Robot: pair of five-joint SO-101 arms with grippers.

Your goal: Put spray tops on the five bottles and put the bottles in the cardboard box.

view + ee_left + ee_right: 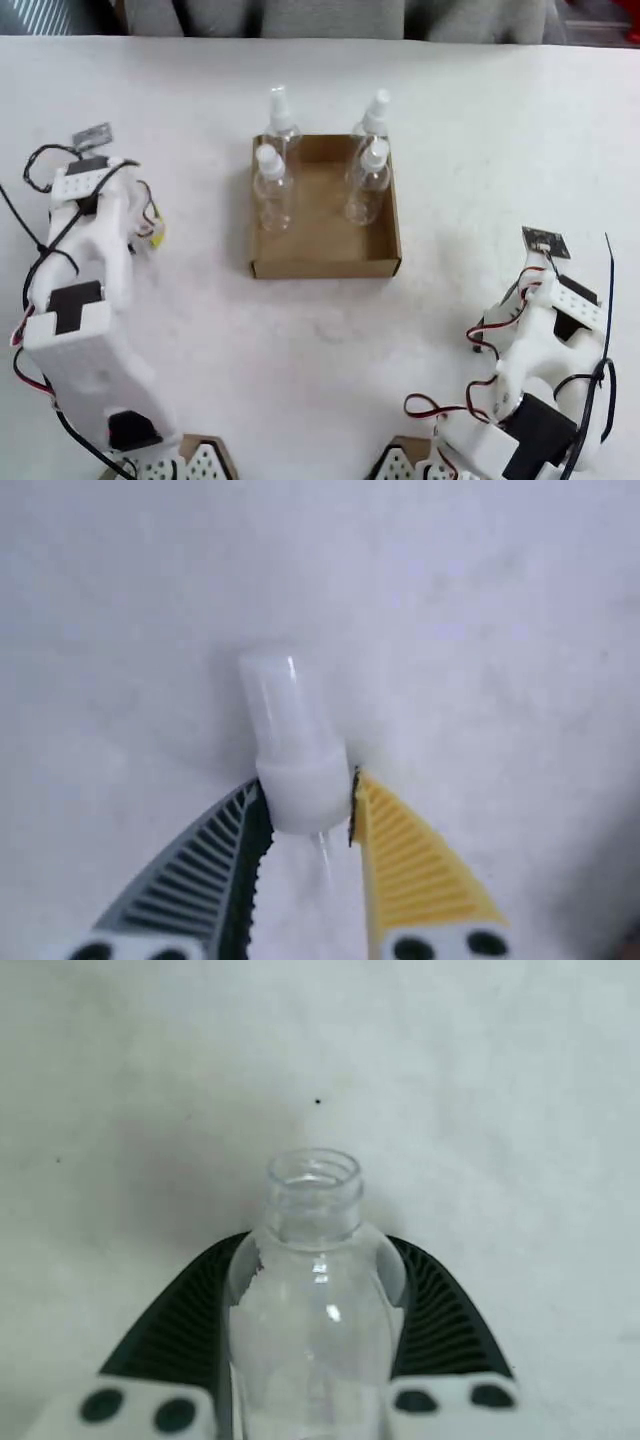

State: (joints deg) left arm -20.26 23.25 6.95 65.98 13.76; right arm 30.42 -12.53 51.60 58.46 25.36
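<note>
Left jaws, spray top (298,770); right jaws, bottle (315,1300)

Near the far edge of the desk (500,120), could not tell whether the two capped bottles (281,118) stood inside the cardboard box (325,266) or just behind it. Lost the base of the open bottle (315,1310) past the frame edge.

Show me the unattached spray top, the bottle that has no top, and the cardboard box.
spray top (300,785): left wrist view, on its white collar.
bottle (315,1305): right wrist view, on its clear shoulder below the open neck.
cardboard box (325,267): high view, on its near wall.
</note>
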